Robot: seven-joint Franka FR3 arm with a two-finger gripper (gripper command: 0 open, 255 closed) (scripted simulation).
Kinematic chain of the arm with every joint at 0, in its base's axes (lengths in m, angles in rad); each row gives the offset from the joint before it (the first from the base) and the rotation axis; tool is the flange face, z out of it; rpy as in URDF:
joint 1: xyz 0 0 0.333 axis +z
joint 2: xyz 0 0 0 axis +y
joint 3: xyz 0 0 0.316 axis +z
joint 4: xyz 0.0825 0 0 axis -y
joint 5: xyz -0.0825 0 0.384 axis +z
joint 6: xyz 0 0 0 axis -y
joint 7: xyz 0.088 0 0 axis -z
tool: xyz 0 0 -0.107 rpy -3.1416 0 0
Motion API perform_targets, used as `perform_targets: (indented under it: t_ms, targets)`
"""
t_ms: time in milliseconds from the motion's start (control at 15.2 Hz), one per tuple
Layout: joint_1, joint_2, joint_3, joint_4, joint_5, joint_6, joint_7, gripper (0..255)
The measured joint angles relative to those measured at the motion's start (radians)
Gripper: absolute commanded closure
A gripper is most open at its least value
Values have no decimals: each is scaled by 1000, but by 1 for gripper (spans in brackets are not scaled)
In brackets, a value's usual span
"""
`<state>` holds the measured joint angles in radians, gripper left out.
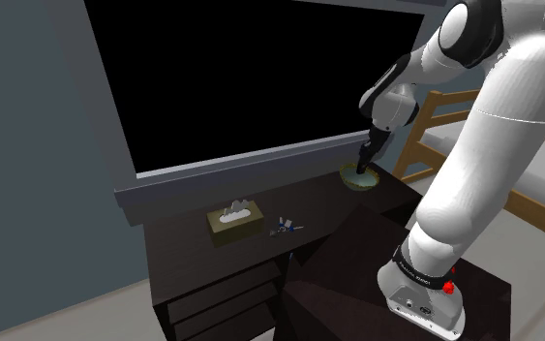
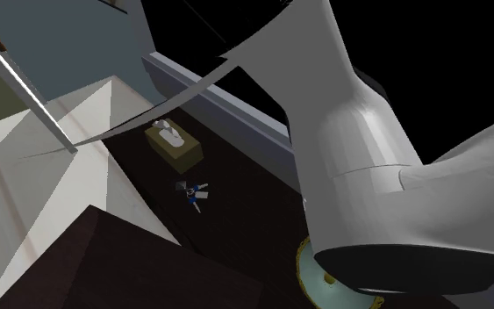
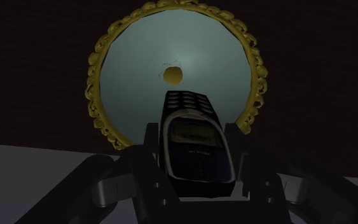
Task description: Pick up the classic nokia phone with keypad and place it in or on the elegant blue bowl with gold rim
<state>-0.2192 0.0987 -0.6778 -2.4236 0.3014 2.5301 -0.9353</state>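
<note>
A dark keypad phone is clasped between my two black fingers, keypad end pointing away from the hand. My gripper is shut on it and hangs right over the pale blue bowl with its knobbly gold rim; a small gold spot marks the bowl's middle. In the shoulder view the gripper reaches down into the bowl at the far right end of the dark table. In the second exterior view a part of the bowl peeks out under the arm.
A tissue box and a small bunch of keys lie on the dark table toward the shoulder view's left. A window sill runs behind under a black area. A wooden bed frame stands at the right.
</note>
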Motion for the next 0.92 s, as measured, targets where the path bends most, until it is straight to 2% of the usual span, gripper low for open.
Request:
perform_targets:
  t_ms: [396,462,858,924]
  targets:
    - [-3,11,2,2,14,5,-13,255]
    - [-3,11,2,2,14,5,-13,0]
    - [-4,11,3,2,15,6,-13,0]
    - [-1,-8,-5,1,-9,-7,2,0]
